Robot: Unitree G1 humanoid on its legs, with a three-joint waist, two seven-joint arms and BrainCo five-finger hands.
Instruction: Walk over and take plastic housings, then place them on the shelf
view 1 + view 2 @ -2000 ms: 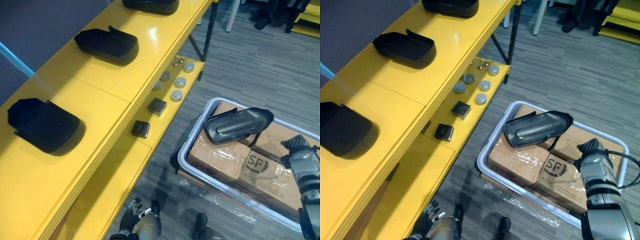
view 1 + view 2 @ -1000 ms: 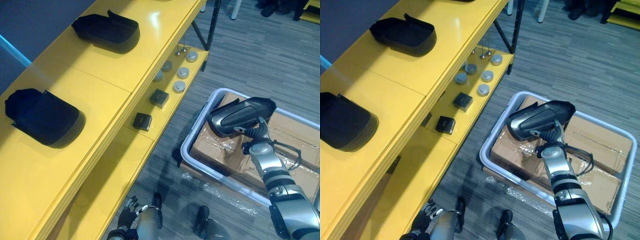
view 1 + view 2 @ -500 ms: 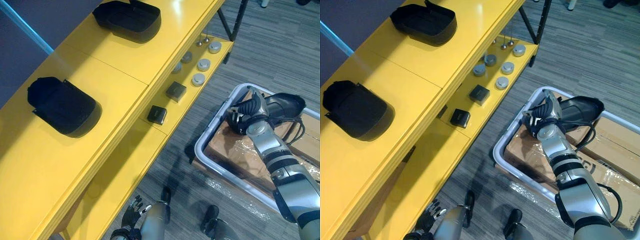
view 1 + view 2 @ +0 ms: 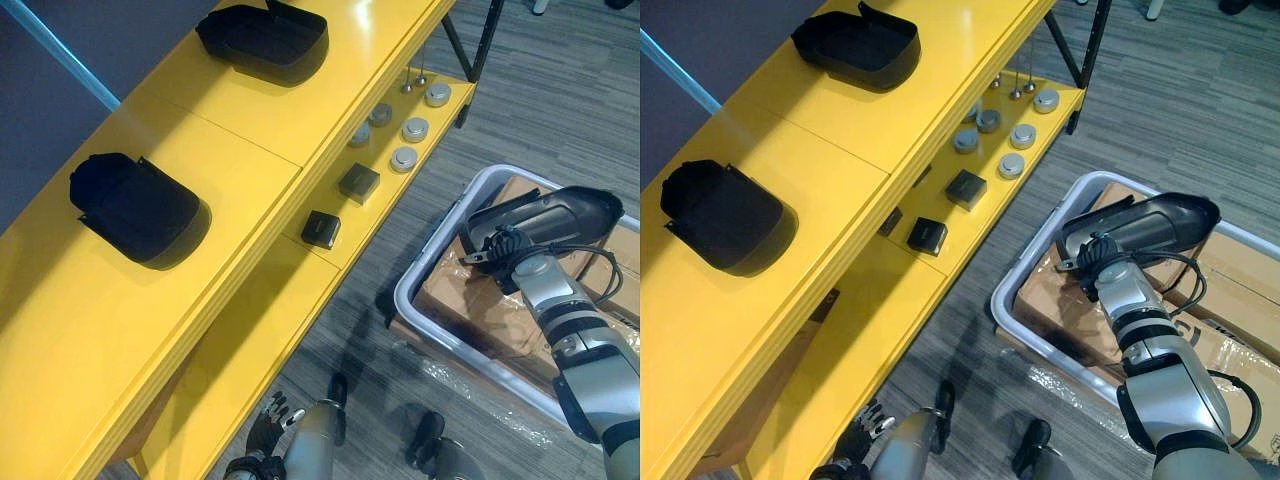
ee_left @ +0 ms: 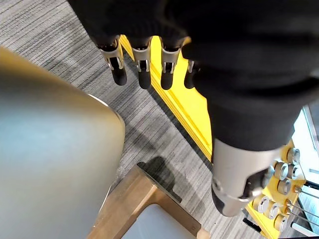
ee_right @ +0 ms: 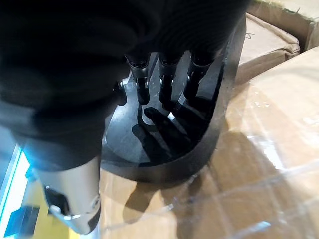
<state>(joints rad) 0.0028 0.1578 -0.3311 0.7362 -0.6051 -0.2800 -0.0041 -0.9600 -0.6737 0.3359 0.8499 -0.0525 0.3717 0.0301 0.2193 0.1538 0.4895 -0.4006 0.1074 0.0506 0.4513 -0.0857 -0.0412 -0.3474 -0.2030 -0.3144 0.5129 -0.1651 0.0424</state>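
Right hand (image 4: pixel 1096 256) has spread its fingers since the earlier pictures and now sits tucked at the near end of the dark plastic housing (image 4: pixel 1155 226); that housing lies on wrapped cardboard boxes (image 4: pixel 1060 305) inside a pale grey tub (image 4: pixel 1025 265) on the floor, just beside the yellow shelf (image 4: pixel 890 130); in the right wrist view the fingers (image 6: pixel 168 74) reach straight down into the housing's hollow, tips close to its inner face, thumb out to the side, nothing clasped; whether the tips touch the plastic I cannot tell; two more black housings rest on the top board of the shelf, one nearer (image 4: pixel 725 215), one farther along (image 4: pixel 855 45), well apart; the lower board carries two small black boxes (image 4: pixel 927 235) and several round metal discs (image 4: pixel 1012 165); left hand (image 4: pixel 266 436) hangs low by the shelf's foot, fingers loose and straight, holding nothing.
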